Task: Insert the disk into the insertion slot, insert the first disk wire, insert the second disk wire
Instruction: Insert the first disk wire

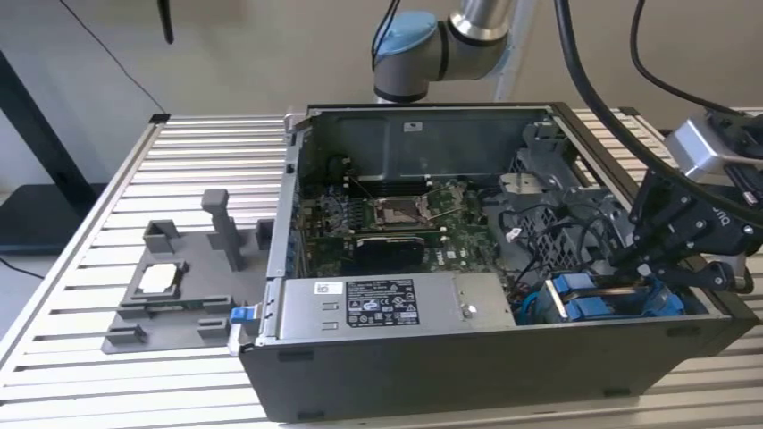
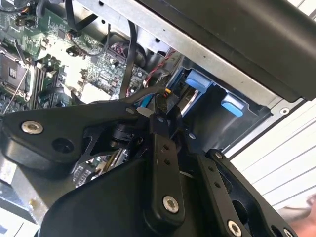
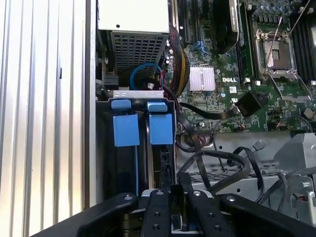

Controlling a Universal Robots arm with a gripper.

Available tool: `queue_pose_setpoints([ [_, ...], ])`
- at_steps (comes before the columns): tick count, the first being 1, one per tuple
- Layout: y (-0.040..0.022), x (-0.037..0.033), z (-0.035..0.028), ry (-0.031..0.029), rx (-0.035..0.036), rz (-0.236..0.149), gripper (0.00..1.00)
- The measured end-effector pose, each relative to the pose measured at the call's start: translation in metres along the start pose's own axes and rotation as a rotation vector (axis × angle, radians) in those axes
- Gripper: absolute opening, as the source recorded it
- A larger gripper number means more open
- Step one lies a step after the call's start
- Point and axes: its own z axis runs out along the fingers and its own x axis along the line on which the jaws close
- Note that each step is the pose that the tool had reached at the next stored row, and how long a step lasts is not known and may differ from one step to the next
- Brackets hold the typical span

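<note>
First wrist view: disk stands edgewise in slot.

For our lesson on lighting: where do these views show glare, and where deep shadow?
Second wrist view: glare washes out the circuit board. First wrist view: the drive bay lies in deep shadow. Exterior view: even light, though the case front is dark.

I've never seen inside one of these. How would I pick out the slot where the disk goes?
Find the open computer case. In its near corner on the exterior view's right, beside the grey power-supply box, sits the insertion slot: a dark bay whose two bright blue tabs its neighbours lack.
</note>
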Motion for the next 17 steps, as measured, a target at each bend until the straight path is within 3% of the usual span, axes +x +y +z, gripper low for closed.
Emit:
queue_pose_setpoints([
  [7, -0.0021, 0.001, 0.0052, 0.0014, -0.0007, 0.0, 0.19],
  [14, -0.0024, 0.0014, 0.0061, 0.0001, -0.0006, 0.0, 0.19],
  [17, -0.0025, 0.0017, 0.0067, -0.001, -0.0008, 0.0, 0.27],
])
